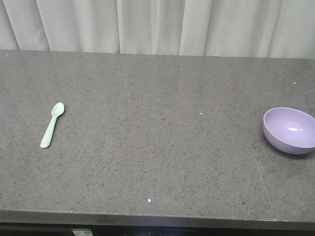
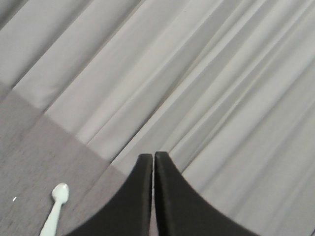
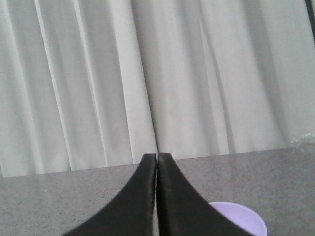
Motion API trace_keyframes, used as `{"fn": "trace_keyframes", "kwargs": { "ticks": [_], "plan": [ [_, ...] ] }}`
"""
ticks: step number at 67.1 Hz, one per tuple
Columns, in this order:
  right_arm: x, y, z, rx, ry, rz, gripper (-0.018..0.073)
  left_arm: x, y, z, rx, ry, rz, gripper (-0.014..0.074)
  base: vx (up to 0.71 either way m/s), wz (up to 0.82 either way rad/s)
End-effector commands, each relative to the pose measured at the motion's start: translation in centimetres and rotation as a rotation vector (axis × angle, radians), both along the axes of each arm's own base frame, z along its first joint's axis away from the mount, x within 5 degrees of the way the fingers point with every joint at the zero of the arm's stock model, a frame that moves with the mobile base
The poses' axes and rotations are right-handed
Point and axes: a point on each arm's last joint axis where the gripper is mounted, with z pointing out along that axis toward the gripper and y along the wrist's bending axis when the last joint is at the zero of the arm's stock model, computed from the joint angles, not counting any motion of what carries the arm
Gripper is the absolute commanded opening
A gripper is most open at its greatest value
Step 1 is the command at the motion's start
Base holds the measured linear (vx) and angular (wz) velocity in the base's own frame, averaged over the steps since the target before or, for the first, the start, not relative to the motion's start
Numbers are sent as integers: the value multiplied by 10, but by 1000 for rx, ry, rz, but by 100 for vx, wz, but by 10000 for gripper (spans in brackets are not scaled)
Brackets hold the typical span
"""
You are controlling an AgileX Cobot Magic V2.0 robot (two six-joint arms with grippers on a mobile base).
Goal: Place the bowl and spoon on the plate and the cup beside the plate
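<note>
A pale mint-green spoon [image 1: 52,125] lies flat on the left of the grey counter, bowl end pointing away; it also shows in the left wrist view [image 2: 56,207]. A lilac bowl [image 1: 289,130] sits upright at the right edge, and its rim peeks out in the right wrist view [image 3: 239,218]. The plate and the cup are out of view. My left gripper [image 2: 153,156] is shut with nothing between its fingers, raised in front of the counter's near edge. My right gripper [image 3: 157,156] is shut and empty too, raised well in front of the bowl. Neither gripper appears in the front view.
The speckled grey counter [image 1: 157,142] runs wall to wall, with its front edge [image 1: 157,219] near the bottom of the front view. Pale pleated curtains [image 1: 157,24] hang right behind its far edge.
</note>
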Motion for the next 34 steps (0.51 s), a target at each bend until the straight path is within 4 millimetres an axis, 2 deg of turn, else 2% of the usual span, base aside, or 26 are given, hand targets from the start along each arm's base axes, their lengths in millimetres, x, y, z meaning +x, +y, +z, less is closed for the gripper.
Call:
{"fn": "trace_keyframes", "kwargs": {
  "ticks": [1, 6, 11, 12, 22, 29, 34],
  "plan": [
    [3, -2, 37, -71, -57, -30, 1, -6, 0, 38, 73, -75, 25, -6, 0, 0],
    [11, -2, 54, -92, -50, -31, 6, -7, -1, 62, 123, -100, 31, -6, 0, 0],
    [17, -3, 64, -95, -46, -32, 8, -6, 0, 77, 121, -117, 42, -6, 0, 0],
    [27, -4, 67, -91, -30, -37, 8, -4, 3, 87, 111, -138, 70, -6, 0, 0],
    [29, -4, 67, -92, -19, -38, 13, -3, 0, 85, 121, -114, 41, -3, 0, 0],
    [30, -4, 67, -95, -20, -39, 42, 4, -8, 87, 227, -45, -22, 20, 0, 0],
    [33, -4, 66, -109, -9, -41, 90, 14, -14, 97, 310, 9, -78, 55, 0, 0]
  ]
}}
